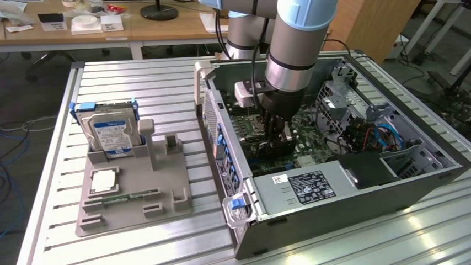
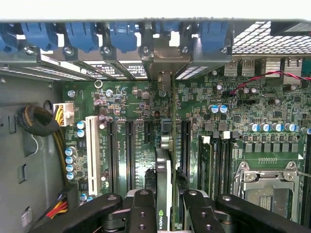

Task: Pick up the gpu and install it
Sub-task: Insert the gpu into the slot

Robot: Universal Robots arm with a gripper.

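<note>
The gpu [image 2: 164, 179] stands on edge over the green motherboard [image 2: 131, 104], between two of the long black expansion slots. Its silver end bracket [image 2: 165, 65] lines up with the row of blue slot latches at the case's rear wall. My gripper [image 2: 167, 216] is shut on the card, one black finger [image 2: 142, 213] on each side of it. In the exterior view the gripper [image 1: 279, 141] reaches straight down into the open computer case [image 1: 412, 176], and the card below it is mostly hidden. Whether the card sits fully in a slot I cannot tell.
A grey fixture [image 1: 169, 204] on the exterior view's left holds a hard drive [image 1: 110, 132], a square processor [image 1: 103, 181] and a narrow memory stick [image 1: 136, 195]. Inside the case are the power supply [image 1: 309, 187], blue cables [image 1: 383, 135], the processor socket [image 2: 267, 184] and memory slots [image 2: 218, 160].
</note>
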